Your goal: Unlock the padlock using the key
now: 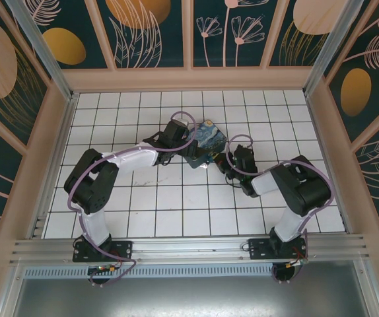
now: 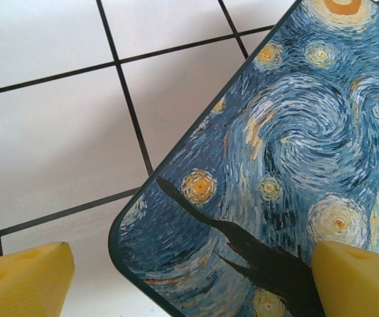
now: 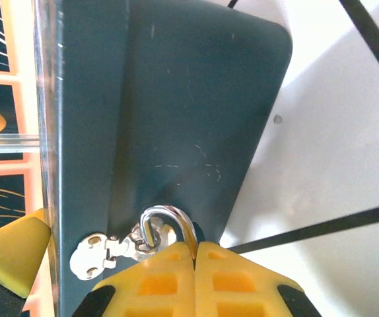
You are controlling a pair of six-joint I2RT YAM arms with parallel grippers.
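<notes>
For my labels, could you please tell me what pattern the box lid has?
The lid shows swirling blue sky with yellow stars; left wrist view.

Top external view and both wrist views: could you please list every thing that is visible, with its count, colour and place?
tin box: one, blue swirl-painted lid, dark grey-blue side, on the floor between the arm ends
padlock: one, silver shackle through the hasp, body hidden
hasp: one, silver, on the box's side
floor tiles: many, white with dark lines
wall panels: several, dark teal with orange and pink plants, around the floor
rail: one, silver, near edge
left arm, right arm: black and white, purple cables, bases on the rail
left gripper: yellow jaws open, over the lid's corner
right gripper: yellow jaws shut, at the shackle
</notes>
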